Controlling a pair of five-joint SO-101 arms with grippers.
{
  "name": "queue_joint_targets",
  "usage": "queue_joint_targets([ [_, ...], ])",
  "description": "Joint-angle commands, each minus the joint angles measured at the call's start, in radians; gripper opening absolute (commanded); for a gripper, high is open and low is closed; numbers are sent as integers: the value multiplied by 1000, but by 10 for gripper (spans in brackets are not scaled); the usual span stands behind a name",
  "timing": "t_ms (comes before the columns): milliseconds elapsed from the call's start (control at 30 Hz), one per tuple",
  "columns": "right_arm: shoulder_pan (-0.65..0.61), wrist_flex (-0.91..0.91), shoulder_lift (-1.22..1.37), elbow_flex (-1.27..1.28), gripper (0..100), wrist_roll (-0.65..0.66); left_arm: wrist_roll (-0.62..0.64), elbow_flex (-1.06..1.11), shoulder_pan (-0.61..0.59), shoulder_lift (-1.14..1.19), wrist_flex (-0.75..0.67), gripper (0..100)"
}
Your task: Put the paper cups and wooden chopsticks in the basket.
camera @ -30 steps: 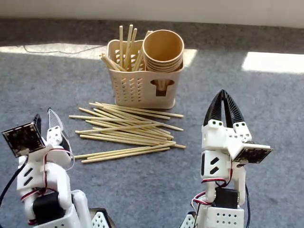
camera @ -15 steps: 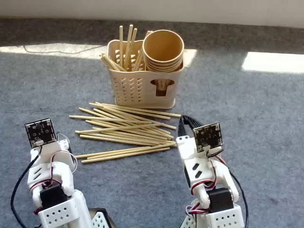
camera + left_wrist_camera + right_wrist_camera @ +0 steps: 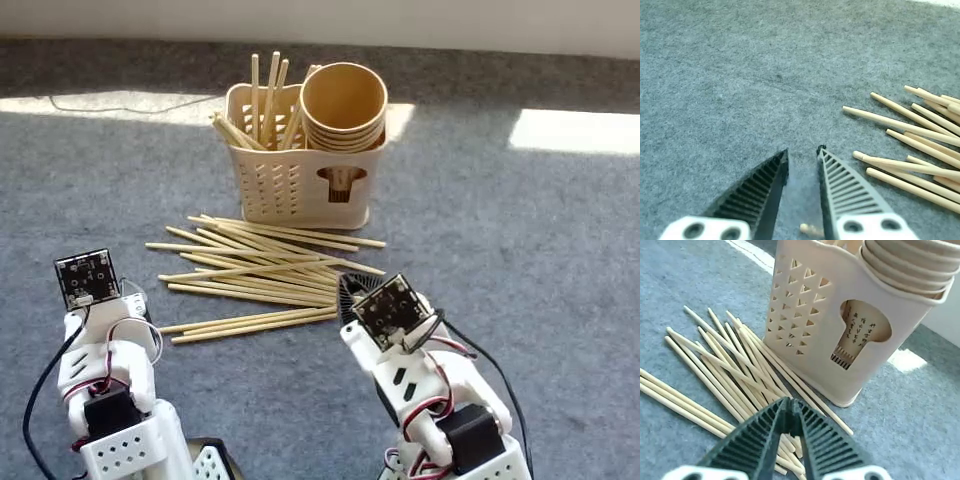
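A cream plastic basket (image 3: pixel 290 185) stands at the back of the grey carpet. It holds a stack of paper cups (image 3: pixel 343 105) and a few upright wooden chopsticks (image 3: pixel 262 95). Several loose chopsticks (image 3: pixel 265 270) lie in a pile in front of it. My right gripper (image 3: pixel 790 405) is shut, its tips low over the right end of that pile (image 3: pixel 725 370), with the basket (image 3: pixel 810 325) and cups (image 3: pixel 910 265) just beyond. In the high view the right gripper (image 3: pixel 349 288) points down at the pile's edge. My left gripper (image 3: pixel 802 151) is open over bare carpet, left of the chopstick ends (image 3: pixel 910 125).
Grey carpet (image 3: pixel 520 230) spreads around the basket, with sunlit patches at the back. A thin cable (image 3: pixel 90 103) lies at the far left. One chopstick end (image 3: pixel 810 230) pokes out under the left gripper's base.
The right arm has swung left and tipped down over the right end of the chopstick pile. The left arm tipped down a second ago and has since kept still.
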Motion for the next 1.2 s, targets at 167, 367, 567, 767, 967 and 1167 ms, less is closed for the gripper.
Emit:
queue_joint_targets([
  [167, -157, 2, 429, -251, 7, 104, -9, 1, -8, -10, -3, 98],
  [367, -239, 4, 662, -361, 73, 123, -9, 2, -8, -10, -2, 98],
  [567, -274, -1, 875, -486, 107, 124, -11, 2, -18, -10, -3, 98],
  [767, -343, -2, 1127, -613, 109, 124, -11, 2, -77, -10, -3, 98],
  [967, -375, -4, 1357, -684, 109, 213, -11, 2, -81, -10, -3, 98],
  [1167, -375, -5, 1534, -771, 109, 221, -11, 2, -79, -10, -2, 98],
])
